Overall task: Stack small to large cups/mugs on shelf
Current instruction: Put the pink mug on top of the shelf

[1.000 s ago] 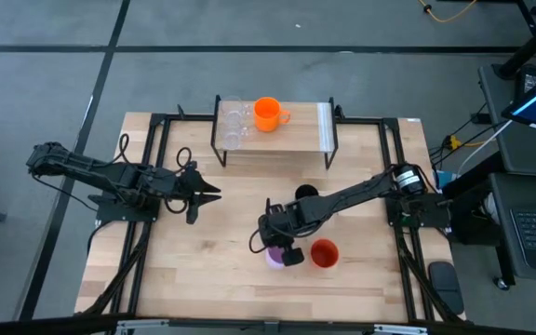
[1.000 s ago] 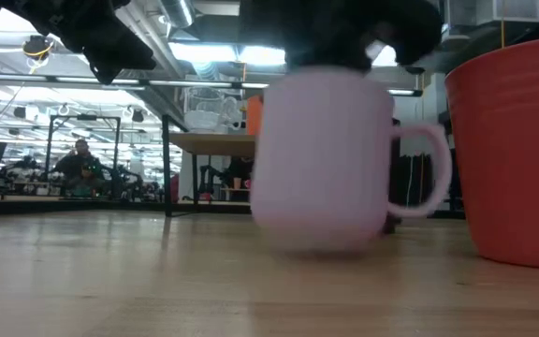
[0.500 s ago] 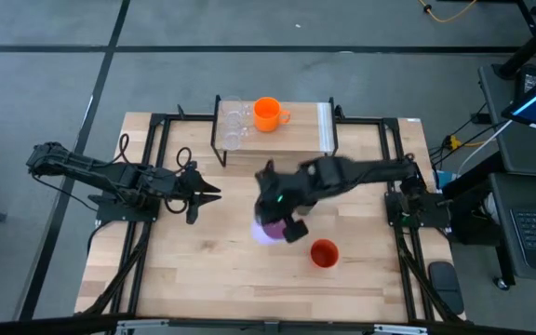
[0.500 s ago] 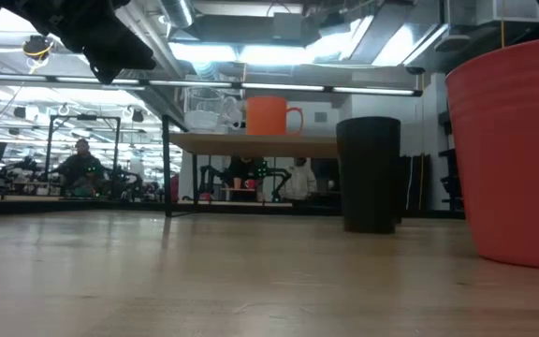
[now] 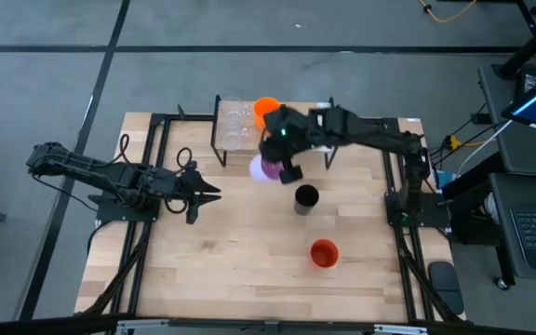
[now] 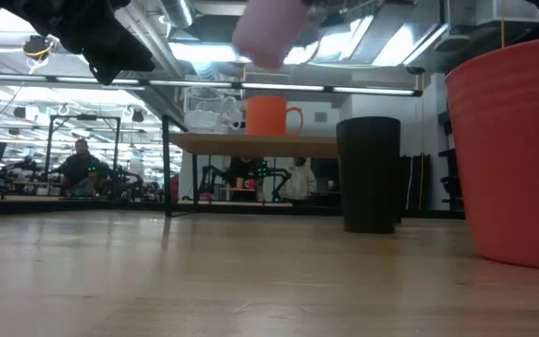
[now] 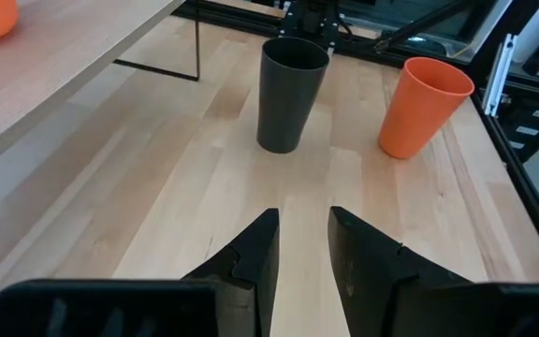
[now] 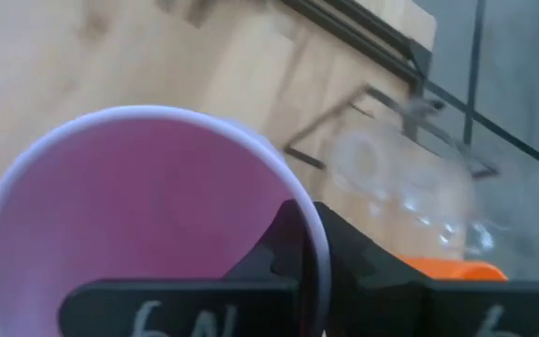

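I've got the lilac mug [image 5: 266, 167] pinched by its rim in the right end effector [image 5: 282, 160], airborne upper centre, just off the shelf [image 5: 298, 133] front edge. Next I judge: carry it over, set beside orange mug [image 5: 265, 108]. Left end effector [image 7: 299, 245] idle mid-left, fingers slightly apart, empty. Right wrist view alone shows the rim grip; low view shows the mug's height.

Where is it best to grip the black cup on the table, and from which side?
Probably at its rim, from above. The black cup stands upright, mouth open, with no handle, apart from the red-orange cup, so one finger could go inside the wall.
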Available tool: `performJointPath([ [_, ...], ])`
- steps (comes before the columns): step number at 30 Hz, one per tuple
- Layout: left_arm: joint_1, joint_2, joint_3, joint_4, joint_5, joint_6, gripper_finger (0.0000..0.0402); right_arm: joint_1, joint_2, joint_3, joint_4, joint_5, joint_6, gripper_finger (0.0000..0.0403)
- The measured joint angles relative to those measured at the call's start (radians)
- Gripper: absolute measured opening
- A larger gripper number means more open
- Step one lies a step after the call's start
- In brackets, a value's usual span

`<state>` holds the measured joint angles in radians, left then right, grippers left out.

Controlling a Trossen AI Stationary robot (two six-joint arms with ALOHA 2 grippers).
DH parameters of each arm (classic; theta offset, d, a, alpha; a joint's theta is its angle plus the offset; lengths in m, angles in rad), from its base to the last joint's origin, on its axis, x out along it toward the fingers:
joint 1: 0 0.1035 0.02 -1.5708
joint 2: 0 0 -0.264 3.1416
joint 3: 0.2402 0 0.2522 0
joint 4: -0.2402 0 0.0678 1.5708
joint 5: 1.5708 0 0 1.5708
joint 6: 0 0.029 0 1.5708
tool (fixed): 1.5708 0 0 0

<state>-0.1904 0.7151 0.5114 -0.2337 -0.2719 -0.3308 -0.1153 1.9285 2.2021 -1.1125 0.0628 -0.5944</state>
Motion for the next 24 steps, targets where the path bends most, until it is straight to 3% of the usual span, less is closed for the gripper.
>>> performJointPath([
  [12, 0.000, 0.000, 0.000, 0.003, 0.000, -0.006, 0.0089, -0.176, 0.000, -0.088, 0.049, -0.174, -0.070, 0.0012],
  [24, 0.000, 0.000, 0.000, 0.013, 0.000, -0.007, 0.0089, -0.216, 0.000, -0.184, 0.053, -0.197, -0.101, 0.0012],
])
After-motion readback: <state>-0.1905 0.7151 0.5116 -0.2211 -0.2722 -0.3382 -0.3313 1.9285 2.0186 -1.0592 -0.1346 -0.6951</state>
